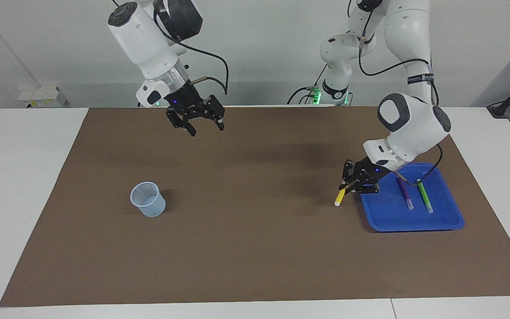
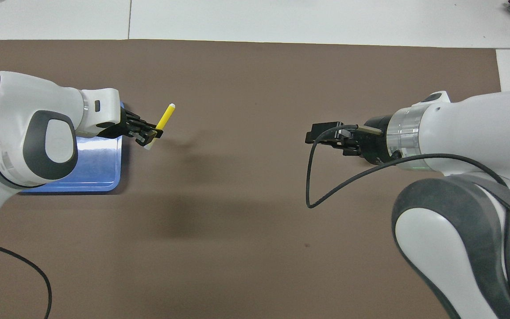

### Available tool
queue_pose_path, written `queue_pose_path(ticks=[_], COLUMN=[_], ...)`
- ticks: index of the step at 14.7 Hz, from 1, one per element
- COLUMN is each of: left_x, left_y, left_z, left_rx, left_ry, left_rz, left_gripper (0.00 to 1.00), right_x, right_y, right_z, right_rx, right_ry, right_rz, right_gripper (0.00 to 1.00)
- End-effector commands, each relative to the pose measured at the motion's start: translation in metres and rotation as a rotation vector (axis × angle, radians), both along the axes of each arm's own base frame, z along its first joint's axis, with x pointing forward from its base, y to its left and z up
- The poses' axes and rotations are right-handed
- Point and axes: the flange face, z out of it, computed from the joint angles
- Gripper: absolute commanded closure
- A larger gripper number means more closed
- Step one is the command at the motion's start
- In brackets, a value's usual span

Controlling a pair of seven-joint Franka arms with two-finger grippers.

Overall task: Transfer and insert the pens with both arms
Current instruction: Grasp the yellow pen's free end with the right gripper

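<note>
Nearest the robots, over the brown mat (image 1: 255,248) that covers the bench (image 1: 25,186), the right hand (image 1: 199,118) hangs in the air with its fingers spread apart and nothing in them; that arm is moving. Farther out, at the left arm's end, the left hand (image 1: 356,182) is clamped on the yellow pen (image 1: 340,197) at the rim of the blue tray (image 1: 414,221), gripping it at one end so that most of the barrel and the pale tip stick out free, slanting down over the mat. On the tray lie the purple pen (image 1: 404,192) and the green pen (image 1: 425,196), side by side and a little apart. Farthest from the robots, toward the right arm's end, a pale translucent cup (image 1: 148,199) stands upright on the mat, mouth up. The pens look light, stiff and smooth, so I judge weight to be no trouble but slipping or swivelling between the fingers a real risk, the more so with a hold near one end. For a hand-over, the free middle of the barrel looks the best place for the second hand to take it. The cup seems light too and could tip if a pen strikes its rim.
</note>
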Motion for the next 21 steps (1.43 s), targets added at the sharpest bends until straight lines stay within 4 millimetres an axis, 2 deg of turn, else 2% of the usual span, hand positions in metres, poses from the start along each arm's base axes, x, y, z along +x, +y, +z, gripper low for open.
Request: queue_pose_path(ticks=[1,3,4,7,9,12,14,19,21], left_x=[-0.006,-0.015,-0.021,-0.037,-0.039,-0.044,-0.045,-0.049,-0.058], left_y=[-0.03,-0.06,-0.083,-0.13,-0.136,-0.147,-0.147,-0.148,-0.164], left_z=[0.009,0.016,0.018,0.025,0.025,0.026,0.033,0.042,0.046], left_rx=[-0.035,-0.103,-0.113,-0.124,-0.125,-0.127,-0.127,-0.127,-0.131], left_ry=[-0.029,-0.034,-0.057,-0.089,-0.11,-0.113,-0.12,-0.122,-0.115], left_rz=[-0.023,-0.009,-0.026,-0.074,-0.069,-0.082,-0.08,-0.083,-0.085], left_gripper=[1.0,1.0,1.0,1.0,1.0,1.0,1.0,1.0,1.0], right_x=[0.015,0.024,0.026,0.031,0.036,0.036,0.041,0.053,0.051], right_y=[0.003,0.005,0.018,0.056,0.079,0.08,0.078,0.082,0.093], right_z=[-0.004,-0.009,-0.012,-0.024,-0.036,-0.044,-0.052,-0.074,-0.079], right_rx=[0.092,0.103,0.105,0.118,0.125,0.115,0.1,0.094,0.096], right_ry=[-0.006,-0.036,-0.055,-0.125,-0.166,-0.166,-0.175,-0.221,-0.233], right_rz=[-0.14,-0.174,-0.166,-0.159,-0.159,-0.149,-0.128,-0.163,-0.157], right_gripper=[0.0,0.0,0.0,0.05,0.11,0.18,0.32,0.33,0.33])
